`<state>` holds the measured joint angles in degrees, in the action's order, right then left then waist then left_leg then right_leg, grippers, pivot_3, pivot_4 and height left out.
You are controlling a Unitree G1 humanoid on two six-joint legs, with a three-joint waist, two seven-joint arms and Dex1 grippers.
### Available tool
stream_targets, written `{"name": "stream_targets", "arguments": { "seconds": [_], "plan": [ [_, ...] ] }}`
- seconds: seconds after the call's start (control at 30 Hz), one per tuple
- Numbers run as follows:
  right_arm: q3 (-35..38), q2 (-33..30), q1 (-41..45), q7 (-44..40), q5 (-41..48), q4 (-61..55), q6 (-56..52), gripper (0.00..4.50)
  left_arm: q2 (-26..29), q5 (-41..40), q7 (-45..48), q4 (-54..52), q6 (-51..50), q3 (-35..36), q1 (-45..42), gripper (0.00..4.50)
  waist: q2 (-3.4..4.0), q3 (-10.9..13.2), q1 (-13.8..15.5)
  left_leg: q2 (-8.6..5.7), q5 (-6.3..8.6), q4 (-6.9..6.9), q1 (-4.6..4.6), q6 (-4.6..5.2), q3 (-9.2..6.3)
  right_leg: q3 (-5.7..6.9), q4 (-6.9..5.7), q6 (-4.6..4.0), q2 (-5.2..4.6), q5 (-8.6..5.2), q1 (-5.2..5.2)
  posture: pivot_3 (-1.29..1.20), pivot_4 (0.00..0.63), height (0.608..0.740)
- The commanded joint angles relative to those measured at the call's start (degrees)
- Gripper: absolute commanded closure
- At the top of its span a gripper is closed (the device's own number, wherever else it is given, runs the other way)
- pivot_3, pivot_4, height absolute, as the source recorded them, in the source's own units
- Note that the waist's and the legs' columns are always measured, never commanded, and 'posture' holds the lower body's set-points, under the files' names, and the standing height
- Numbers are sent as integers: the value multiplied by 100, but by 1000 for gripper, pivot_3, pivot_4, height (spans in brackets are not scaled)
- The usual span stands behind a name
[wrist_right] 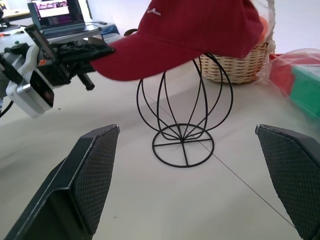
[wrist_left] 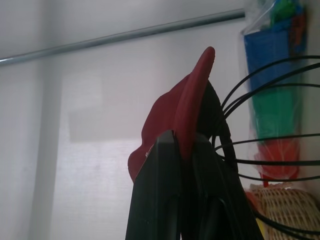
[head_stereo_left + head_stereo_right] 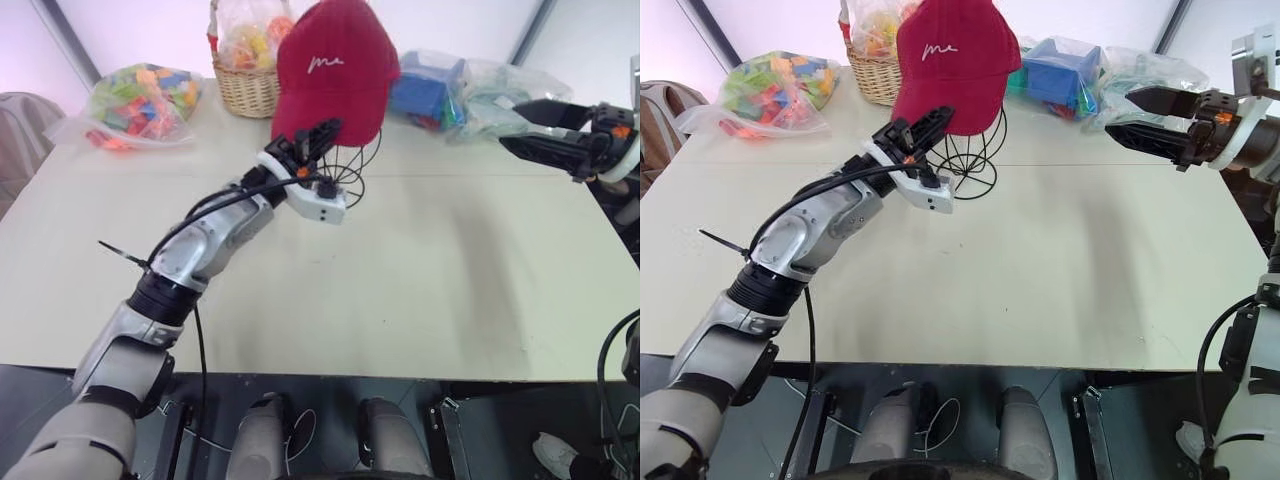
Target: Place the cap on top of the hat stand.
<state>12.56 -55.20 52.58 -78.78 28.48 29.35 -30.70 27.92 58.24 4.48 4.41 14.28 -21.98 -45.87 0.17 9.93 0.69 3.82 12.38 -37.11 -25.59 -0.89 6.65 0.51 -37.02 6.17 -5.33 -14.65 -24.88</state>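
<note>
The dark red cap (image 3: 335, 65) sits over the top of the black wire hat stand (image 1: 182, 115), its brim sticking out toward the robot. My left gripper (image 3: 325, 130) is shut on the edge of that brim, and in the left wrist view the brim (image 2: 192, 105) runs up from between the two black fingers. The stand's lower hoops and round base (image 3: 970, 165) show under the cap on the table. My right gripper (image 3: 520, 125) hangs open over the table's right side, well apart from the stand, with nothing between its fingers.
A wicker basket (image 3: 245, 85) of bagged toys stands behind the stand. A clear bag of coloured blocks (image 3: 140, 100) lies at the back left, and bags with blue boxes (image 3: 440, 90) at the back right. The pale table (image 3: 450, 280) stretches toward the front edge.
</note>
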Motion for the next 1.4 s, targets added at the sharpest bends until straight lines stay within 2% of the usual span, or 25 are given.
{"name": "stream_targets", "arguments": {
  "seconds": [0.03, 0.47, 0.9, 1.4],
  "plan": [
    [212, -61, 80, 45, 134, -178, 33, 0, -8, 124, 52, -135, -77, -70, -12, 4451, 0, 0, 0, 0, 0, 0, 0, 0, 0, 0, 0, 0, 0, 0, 0, 0, 150, 740],
    [197, 65, 17, 141, 213, -215, 39, 0, -187, 193, 643, -652, -185, -334, 638, 4451, 0, 0, 6, 0, 2, -4, 2, 4, -4, -1, 1, 0, 0, 0, 6, 0, 150, 740],
    [215, 81, -93, 272, 310, -365, -23, 0, -526, 248, 995, -604, -440, -493, 1174, 4451, 1, -1, 9, -1, 9, -8, 11, 15, -10, 0, 3, -1, 0, 0, 20, 0, 150, 740],
    [226, 100, -150, 352, 362, -405, -15, 0, -660, 224, 911, -294, -666, -513, 1206, 4451, 1, -2, 6, -2, 26, -17, 20, 43, -13, -1, 2, -1, 0, 0, 31, 0, 150, 740]
  ]
}}
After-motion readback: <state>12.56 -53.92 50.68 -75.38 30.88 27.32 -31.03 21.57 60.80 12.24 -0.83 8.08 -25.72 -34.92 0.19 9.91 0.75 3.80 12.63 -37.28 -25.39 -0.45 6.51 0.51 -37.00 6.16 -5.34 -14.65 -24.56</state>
